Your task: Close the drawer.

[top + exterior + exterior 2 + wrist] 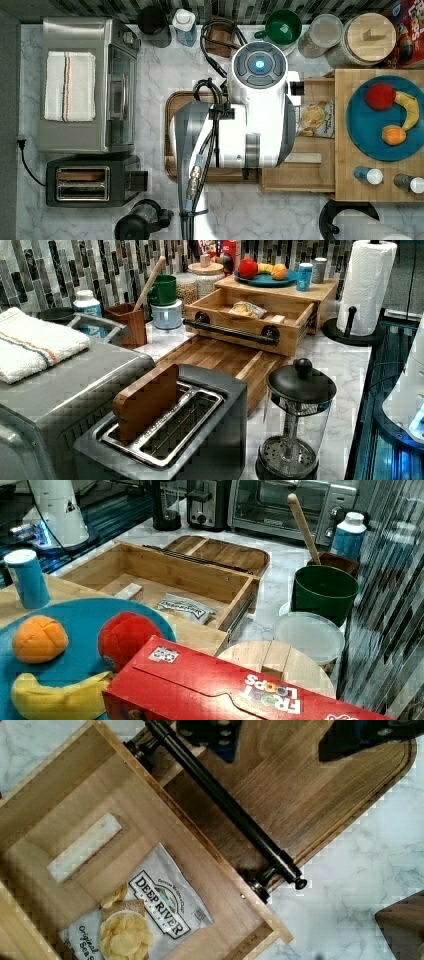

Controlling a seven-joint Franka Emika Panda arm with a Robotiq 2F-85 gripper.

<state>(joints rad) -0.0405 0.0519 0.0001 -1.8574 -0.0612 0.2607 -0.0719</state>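
Observation:
The drawer (299,176) stands pulled out of the bamboo block (345,150), towards the top view's left. Its light wood box (220,300) (165,572) (60,805) holds a chips bag (145,915) (315,119) and a small white block (85,847). A black bar handle (225,805) (230,332) runs across its front, over the dark cutting board (310,795). My gripper (282,735) hovers open above the handle and board. The fingers are well above the bar, and nothing is held. In the top view the white arm (250,125) covers the drawer front.
A blue plate (365,130) with fruit and two shakers sit on the block. A paper towel roll (362,285) stands beside it. A toaster (82,182), toaster oven (75,85) and French press (295,420) line the top view's left; a green mug (282,27) and jars stand at the back wall.

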